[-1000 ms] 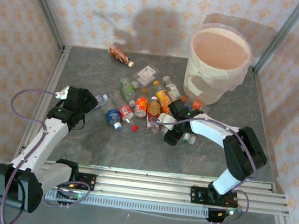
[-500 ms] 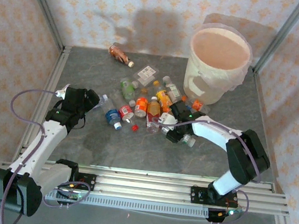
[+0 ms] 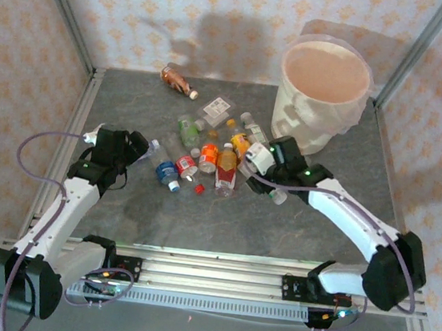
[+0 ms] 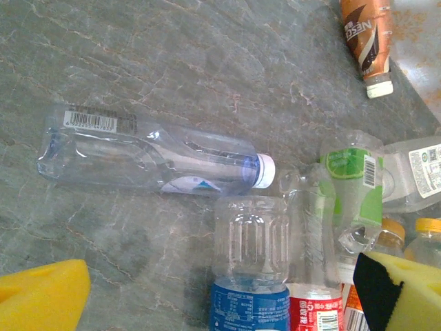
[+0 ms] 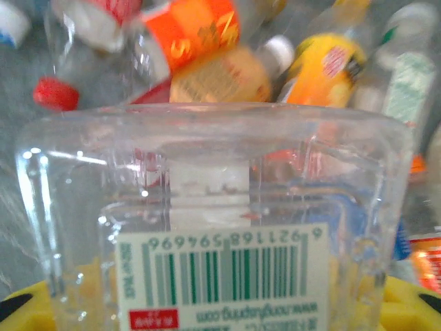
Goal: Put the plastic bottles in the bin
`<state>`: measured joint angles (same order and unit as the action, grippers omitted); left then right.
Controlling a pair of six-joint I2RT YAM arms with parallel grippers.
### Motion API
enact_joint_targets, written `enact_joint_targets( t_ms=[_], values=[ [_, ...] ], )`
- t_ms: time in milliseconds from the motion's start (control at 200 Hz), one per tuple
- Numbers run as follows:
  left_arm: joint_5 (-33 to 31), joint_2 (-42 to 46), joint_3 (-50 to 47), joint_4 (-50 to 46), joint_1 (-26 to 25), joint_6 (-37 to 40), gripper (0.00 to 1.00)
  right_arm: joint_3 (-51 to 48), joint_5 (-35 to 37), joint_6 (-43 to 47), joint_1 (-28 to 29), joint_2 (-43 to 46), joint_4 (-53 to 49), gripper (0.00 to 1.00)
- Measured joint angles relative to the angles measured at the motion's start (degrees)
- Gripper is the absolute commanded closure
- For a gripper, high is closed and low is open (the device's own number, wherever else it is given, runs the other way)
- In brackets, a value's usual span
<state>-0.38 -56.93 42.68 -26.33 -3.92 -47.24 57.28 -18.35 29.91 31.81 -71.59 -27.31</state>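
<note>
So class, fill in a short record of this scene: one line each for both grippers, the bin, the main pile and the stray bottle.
left gripper: open, poised over a clear white-capped bottle lying flat
right gripper: shut on a clear barcoded bottle
bin: upright, back right
bottle pile: loose, lying between the grippers
brown bottle: lying apart, near the back wall

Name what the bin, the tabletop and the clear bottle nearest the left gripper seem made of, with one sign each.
Bin: probably matte white plastic, smooth-walled. Tabletop: grey veined stone or a stone-print laminate; cannot tell which. Clear bottle: thin glossy transparent plastic, creased, the tabletop showing through.
</note>
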Motion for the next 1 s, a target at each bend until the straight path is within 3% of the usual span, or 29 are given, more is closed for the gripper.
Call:
enact_joint_targets(
  t_ms=[130,355,600,801,1001],
  values=[
    [0.8,-1.4,0.0,0.2,0.0,-1.1,0.00,1.4,-3.3,-6.7,-3.8,3.2,6.4,0.75],
    [4.2,-2.5,0.0,1.5,-0.1,-3.3,0.00,12.3,-10.2,-20.6,-11.1,-0.7,17.4,0.74],
    [4.5,-2.5,0.0,1.4,-0.1,-3.7,0.00,33.2,-2.3,-36.0,-16.7,-13.3,21.8,0.73],
    [4.4,-2.5,0.0,0.5,-0.1,-3.6,0.00,47.6,1.5,-40.7,-22.6,-24.7,17.7,0.72],
    [4.4,-2.5,0.0,-0.7,-0.1,-2.8,0.00,58.6,-1.2,-38.6,-26.6,-34.4,7.7,0.65]
  ],
)
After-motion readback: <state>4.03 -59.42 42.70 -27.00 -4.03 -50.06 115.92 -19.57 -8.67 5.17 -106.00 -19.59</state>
